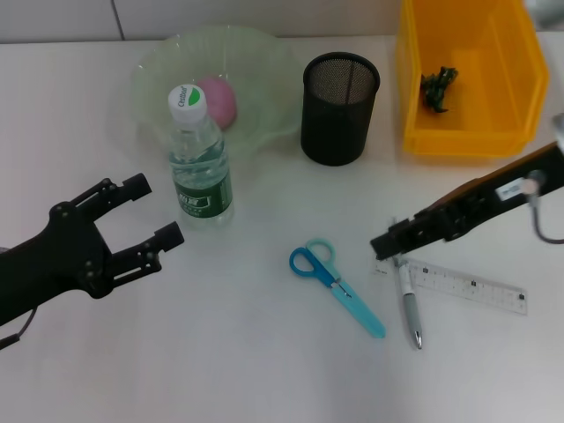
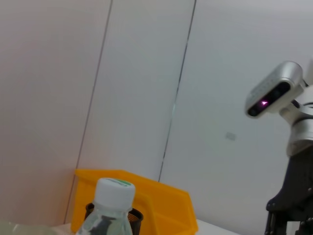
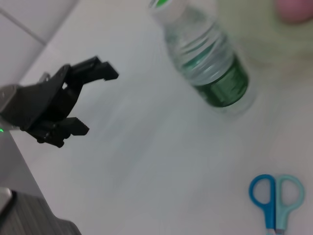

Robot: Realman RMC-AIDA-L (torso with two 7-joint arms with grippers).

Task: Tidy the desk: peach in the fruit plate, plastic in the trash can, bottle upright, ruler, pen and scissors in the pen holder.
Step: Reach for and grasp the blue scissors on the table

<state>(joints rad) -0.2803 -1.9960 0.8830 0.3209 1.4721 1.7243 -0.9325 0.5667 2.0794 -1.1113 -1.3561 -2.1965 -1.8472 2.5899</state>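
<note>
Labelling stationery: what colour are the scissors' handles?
The scissors have one blue and one light teal handle, clearest in the head view.

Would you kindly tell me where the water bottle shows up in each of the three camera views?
Head view: the water bottle stands upright, left of centre, before the fruit plate.
Left wrist view: only its cap and neck show, at the bottom edge.
Right wrist view: its body lies along the top.
Shared landmark: its green label.

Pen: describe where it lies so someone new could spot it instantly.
Start at the yellow bin at the table's far right and come toward the robot, to the right gripper. The pen lies just below it, one end crossing the clear ruler. Unlike the flat ruler and blue scissors, it is a slim silver-white stick.
</note>
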